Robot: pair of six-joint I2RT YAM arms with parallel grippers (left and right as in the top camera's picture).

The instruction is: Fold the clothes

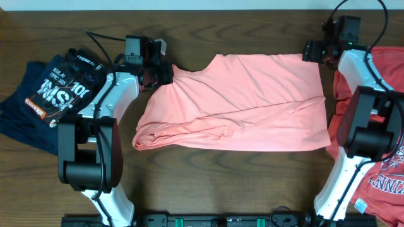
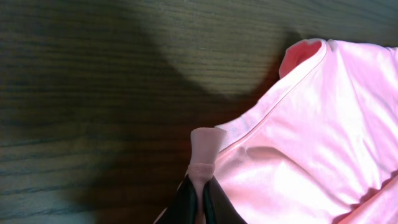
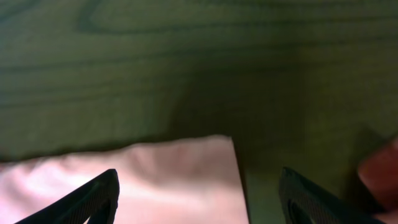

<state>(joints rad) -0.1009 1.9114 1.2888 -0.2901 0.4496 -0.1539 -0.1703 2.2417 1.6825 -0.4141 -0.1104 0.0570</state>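
Salmon-pink cotton, the T-shirt [image 1: 246, 101] lies across the middle of the table [image 1: 221, 183], spread wide in a rough rectangle. A long diagonal crease crosses it, and its near left corner is bunched. It looks at most loosely doubled over, not squared up. I judge the folding to be at an early stage, with smoothing and the main folds not yet done.

The left hand [image 1: 163, 72] is at the shirt's far left corner. In the left wrist view its fingers are pressed together on a small tab of the pink hem [image 2: 200, 186], beside the curved neck edge. The right hand [image 1: 310, 52] hangs at the far right corner with its fingers spread wide. The square corner of the cloth lies below and between them [image 3: 196, 183], apparently not gripped.

A navy T-shirt [image 1: 50, 88] lies at the table's left side, and a red T-shirt [image 1: 385, 170] at its right.
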